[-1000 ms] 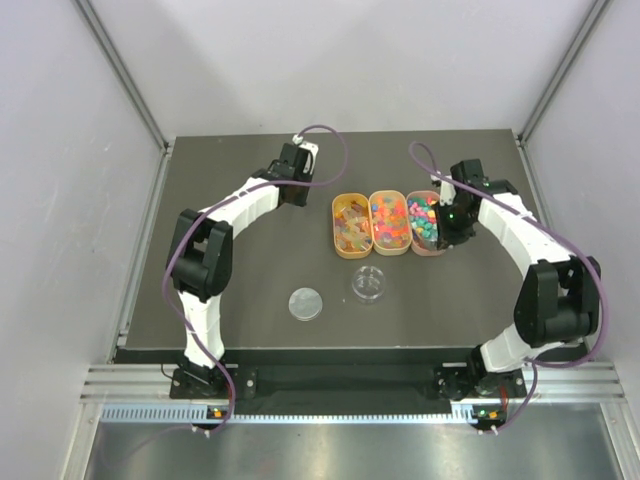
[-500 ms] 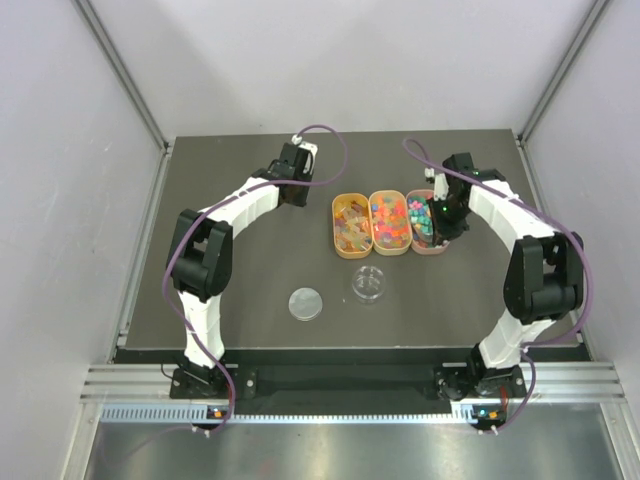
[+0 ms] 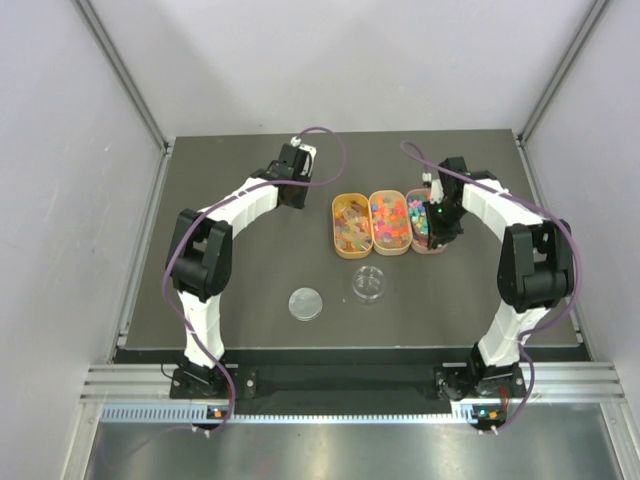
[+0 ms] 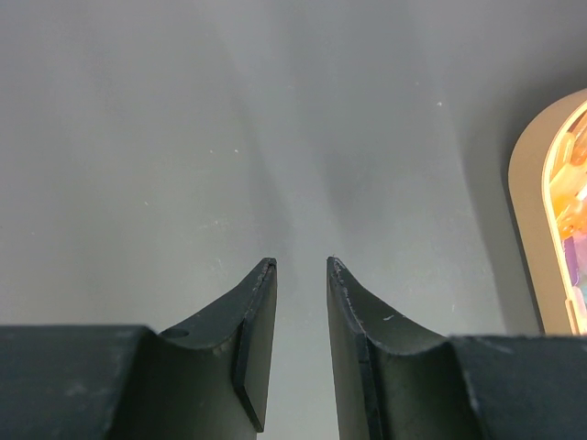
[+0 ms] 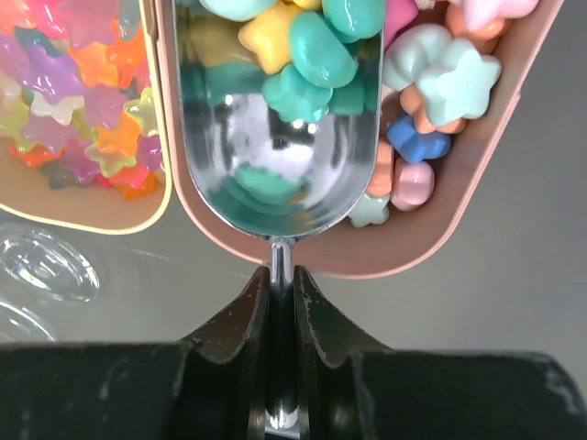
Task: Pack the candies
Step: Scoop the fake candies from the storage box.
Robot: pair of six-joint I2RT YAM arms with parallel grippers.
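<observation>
Right hand (image 5: 282, 302) clenched on scoop (image 5: 275, 197) handle; its bowl, loaded with candies (image 5: 312, 46), sits inside the pink tray (image 5: 367, 269), 3 o'clock of worktop (image 4: 183, 137) centre. Left hand (image 4: 301, 266) released, empty, narrow gap, over the worktop, beige tray (image 4: 527, 229) rim at its 3 o'clock.

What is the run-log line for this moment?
right gripper: shut on scoop | scoop: candies in it, at pink tray | left gripper: open, empty, above table

— Left arm (image 3: 245, 200)?
— Elbow bent, reaching far forward. The left fingers (image 4: 252, 321) stand slightly parted, gripping nothing.
— Right arm (image 3: 495, 210)?
— Elbow raised, forearm curled inward. The right fingers (image 5: 240, 321) point down, pinched tight on a scoop (image 5: 275, 197) handle.
</observation>
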